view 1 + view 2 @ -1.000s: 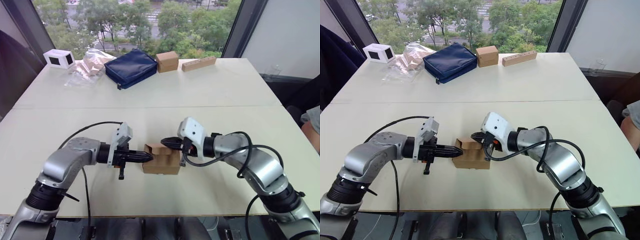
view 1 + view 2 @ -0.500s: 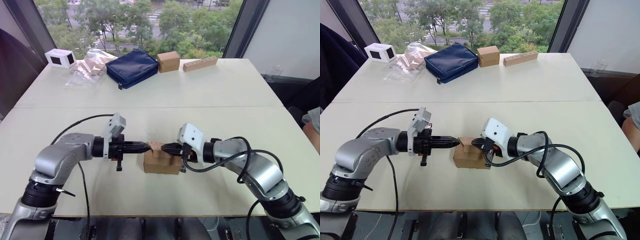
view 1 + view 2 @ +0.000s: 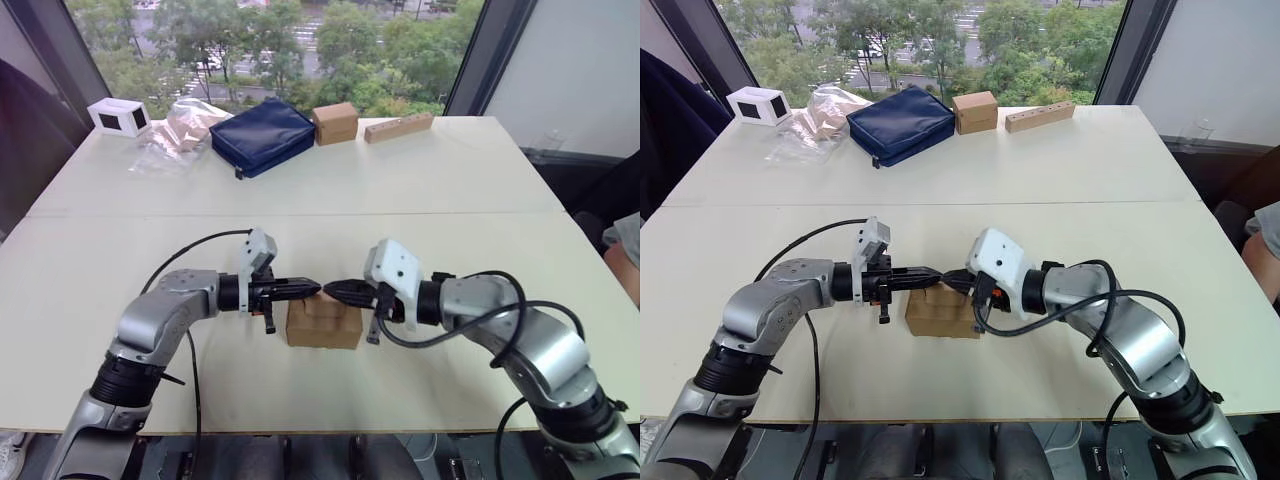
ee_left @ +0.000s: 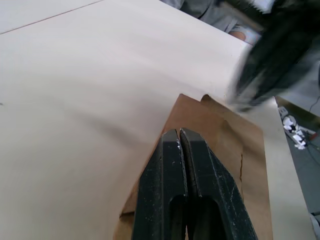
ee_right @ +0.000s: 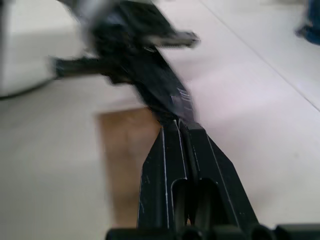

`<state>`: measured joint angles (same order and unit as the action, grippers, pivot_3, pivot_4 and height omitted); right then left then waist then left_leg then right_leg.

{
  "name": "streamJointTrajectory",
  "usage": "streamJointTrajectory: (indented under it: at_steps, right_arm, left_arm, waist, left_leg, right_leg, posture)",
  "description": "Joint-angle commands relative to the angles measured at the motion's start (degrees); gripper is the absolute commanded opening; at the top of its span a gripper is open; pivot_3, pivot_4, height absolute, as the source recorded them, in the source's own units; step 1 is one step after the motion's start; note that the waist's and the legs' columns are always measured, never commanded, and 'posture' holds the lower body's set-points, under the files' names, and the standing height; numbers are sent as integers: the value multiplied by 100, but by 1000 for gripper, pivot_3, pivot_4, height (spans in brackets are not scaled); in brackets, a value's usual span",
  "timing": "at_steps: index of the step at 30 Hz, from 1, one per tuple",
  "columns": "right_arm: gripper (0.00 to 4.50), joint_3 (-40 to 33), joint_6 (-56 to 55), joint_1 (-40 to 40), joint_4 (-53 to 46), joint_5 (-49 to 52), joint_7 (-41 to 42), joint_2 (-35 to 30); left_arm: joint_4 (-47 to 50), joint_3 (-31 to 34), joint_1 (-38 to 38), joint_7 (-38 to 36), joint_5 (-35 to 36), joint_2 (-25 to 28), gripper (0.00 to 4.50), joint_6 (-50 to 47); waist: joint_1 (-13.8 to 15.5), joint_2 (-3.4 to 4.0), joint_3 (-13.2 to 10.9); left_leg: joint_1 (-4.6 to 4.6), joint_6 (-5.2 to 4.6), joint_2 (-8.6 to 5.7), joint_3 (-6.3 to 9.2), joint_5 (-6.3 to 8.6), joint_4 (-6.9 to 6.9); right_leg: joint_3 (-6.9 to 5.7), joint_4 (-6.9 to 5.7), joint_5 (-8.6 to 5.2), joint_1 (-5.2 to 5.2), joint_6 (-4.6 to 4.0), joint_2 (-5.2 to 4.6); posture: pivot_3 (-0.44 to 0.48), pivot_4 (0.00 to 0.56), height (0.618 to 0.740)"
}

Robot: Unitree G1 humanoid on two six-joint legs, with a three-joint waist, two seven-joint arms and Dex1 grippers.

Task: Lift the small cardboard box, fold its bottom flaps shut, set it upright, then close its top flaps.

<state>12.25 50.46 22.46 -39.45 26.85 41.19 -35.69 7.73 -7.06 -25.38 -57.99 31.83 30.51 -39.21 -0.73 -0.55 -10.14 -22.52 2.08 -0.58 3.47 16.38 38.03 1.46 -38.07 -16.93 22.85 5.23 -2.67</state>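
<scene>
Left eye view is showing the box [image 3: 323, 322] sitting upright on the near half of the table [image 3: 450, 190], close to the front edge, with both arms reaching in over its top from either side. The left gripper [image 3: 312, 288] is hovering at the box's upper left edge and the right gripper [image 3: 333, 289] is hovering at its upper right, their tips nearly meeting above the lid. In the left wrist view the left fingers [image 4: 171, 165] are pressed together with nothing between them, pointing across the brown top panel. In the right wrist view the right fingers [image 5: 172, 150] are likewise pressed together and holding nothing, with the other gripper blurred just ahead of them.

The top flaps [image 4: 220, 140] are lying nearly flat, a seam and a small notch showing along the far edge. My reading is that the lifting, the bottom folding and the standing-up are finished, since the box is resting squarely on its base; the underside itself is hidden, so I cannot confirm it. What is left looks like pressing or tucking the last top flap home, and whether it is fully seated I cannot tell.

Farther back, along the window edge of the table, a white box [image 3: 119, 117], a clear plastic bag [image 3: 178, 130], a navy pouch [image 3: 263, 135], a second brown box [image 3: 335, 123] and a wooden block [image 3: 398, 127] are lying well apart from the work.
</scene>
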Motion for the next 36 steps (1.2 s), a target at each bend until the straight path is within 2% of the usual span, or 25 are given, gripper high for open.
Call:
streamJointTrajectory:
  at_steps: [1, 13, 27, 36]
  right_arm:
    - [0, 27, 75, -111, -300, 122, 28, -127]
    - [0, 807, -59, 150, -89, -500, 36, -403]
    - [0, 783, -124, 162, 415, -801, -152, -229]
    - [0, 748, -101, 72, 362, -824, -170, -193]
  left_arm:
    - [97, 116, 33, -12, 25, 24, 31, 99]
    - [107, 262, 30, 174, 214, -99, 31, -66]
    - [122, 199, 59, 136, 202, -78, 31, -41]
    - [280, 195, 112, 151, 222, -38, 31, -78]
  waist:
    - [2, 0, 0]
    - [-4, 0, 0]
    - [-3, 0, 0]
    - [-2, 0, 0]
  left_leg:
    - [0, 0, -1, -1, 0, 0]
    - [1, 0, -1, 0, 0, 1]
    - [1, 0, 0, 0, 0, 1]
    - [1, 0, -1, 0, 0, 1]
  right_leg:
    - [0, 0, 0, 0, 0, -1]
    - [-1, 0, 0, 0, 0, 1]
    - [0, 0, 0, 0, 0, 1]
    - [-1, 0, 0, -1, 0, 0]
  posture:
    - [0, 150, 740]
    - [0, 150, 740]
    - [0, 150, 740]
    - [0, 150, 740]
